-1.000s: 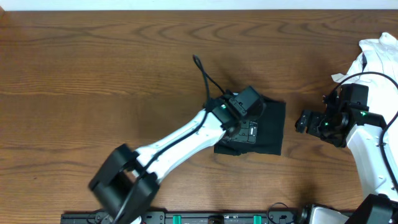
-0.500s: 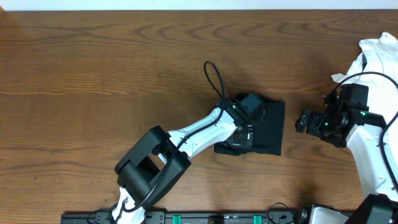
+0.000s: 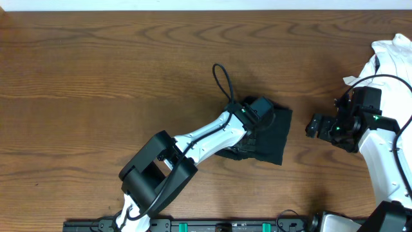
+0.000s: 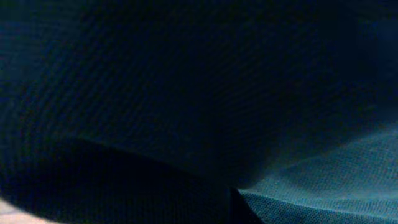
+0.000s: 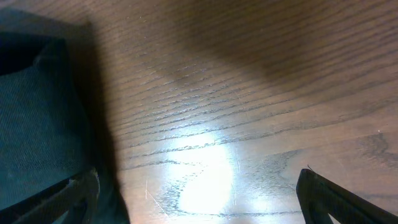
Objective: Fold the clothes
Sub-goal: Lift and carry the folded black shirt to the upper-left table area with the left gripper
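Because the left gripper (image 3: 251, 136) was buried in the one black cloth (image 3: 278, 132) mid-table, we could not tell if it was apart or together. We saw one brown wooden table (image 3: 96, 77), one white pile (image 3: 393, 55) at its right edge, and the right gripper (image 5: 198, 193) spread wide, empty.

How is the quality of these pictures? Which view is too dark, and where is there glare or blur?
Left wrist view: nearly black, filled by the black cloth, only weave visible. Right wrist view: a bright glare patch on the table; the right claw shows soft fingertips. Overhead view: evenly lit and sharp.
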Motion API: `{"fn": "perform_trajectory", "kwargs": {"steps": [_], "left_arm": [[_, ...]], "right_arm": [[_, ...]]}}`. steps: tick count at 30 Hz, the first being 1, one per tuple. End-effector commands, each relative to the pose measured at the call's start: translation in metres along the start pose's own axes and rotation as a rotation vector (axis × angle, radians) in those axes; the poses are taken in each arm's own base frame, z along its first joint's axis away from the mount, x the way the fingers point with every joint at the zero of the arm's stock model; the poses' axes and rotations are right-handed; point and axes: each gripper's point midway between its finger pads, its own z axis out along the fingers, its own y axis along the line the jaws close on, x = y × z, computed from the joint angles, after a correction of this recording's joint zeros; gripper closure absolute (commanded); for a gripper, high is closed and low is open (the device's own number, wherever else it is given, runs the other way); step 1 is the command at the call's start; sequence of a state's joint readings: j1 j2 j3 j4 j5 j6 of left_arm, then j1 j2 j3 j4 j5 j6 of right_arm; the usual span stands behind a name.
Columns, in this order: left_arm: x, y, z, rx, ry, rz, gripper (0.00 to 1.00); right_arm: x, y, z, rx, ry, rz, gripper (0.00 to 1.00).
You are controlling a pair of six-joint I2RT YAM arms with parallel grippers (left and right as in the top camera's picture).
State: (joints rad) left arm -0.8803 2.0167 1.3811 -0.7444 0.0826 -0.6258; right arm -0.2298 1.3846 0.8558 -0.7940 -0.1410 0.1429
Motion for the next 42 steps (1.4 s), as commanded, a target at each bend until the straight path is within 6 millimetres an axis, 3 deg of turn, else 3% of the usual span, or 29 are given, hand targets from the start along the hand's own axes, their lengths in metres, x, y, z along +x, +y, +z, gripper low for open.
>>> {"fn": "perform_trajectory", "kwargs": {"steps": [1,4,6,8,12,18,24,27,31,33,36,42], "left_arm": [[0.001,0.023,0.012,-0.081,0.021,0.035,0.85],[0.0,0.028,0.012,-0.087,0.027,0.023,0.39],[-0.003,0.035,0.011,-0.102,0.024,0.009,0.16],[-0.008,0.046,0.011,-0.134,0.01,-0.005,0.05],[-0.014,0.062,0.009,-0.174,0.002,-0.032,0.02],[-0.002,0.054,0.017,-0.119,0.057,-0.06,0.02],[0.011,0.06,0.029,-0.14,0.1,-0.093,0.0],[0.017,0.063,0.033,-0.15,0.121,-0.093,0.13],[0.024,0.068,0.035,-0.167,0.143,-0.093,0.7],[0.026,0.069,0.034,-0.172,0.149,-0.093,0.85],[0.026,0.069,0.034,-0.173,0.15,-0.092,0.94],[0.007,0.07,0.023,-0.203,0.08,-0.051,0.94]], "right_arm": [[-0.006,-0.002,-0.005,0.002,-0.022,0.016,0.01],[-0.006,-0.002,-0.005,0.002,-0.022,0.016,0.01],[-0.006,-0.002,-0.005,0.002,-0.022,0.016,0.01],[-0.006,-0.002,-0.005,0.002,-0.022,0.016,0.01],[-0.006,-0.002,-0.005,0.002,-0.022,0.016,0.01],[-0.006,-0.002,-0.005,0.002,-0.022,0.016,0.01],[-0.006,-0.002,-0.005,0.002,-0.022,0.016,0.01],[-0.006,-0.002,-0.005,0.002,-0.022,0.016,0.01],[-0.006,-0.002,-0.005,0.002,-0.022,0.016,0.01],[-0.006,-0.002,-0.005,0.002,-0.022,0.016,0.01],[-0.006,-0.002,-0.005,0.002,-0.022,0.016,0.01],[-0.006,-0.002,-0.005,0.002,-0.022,0.016,0.01]]}}
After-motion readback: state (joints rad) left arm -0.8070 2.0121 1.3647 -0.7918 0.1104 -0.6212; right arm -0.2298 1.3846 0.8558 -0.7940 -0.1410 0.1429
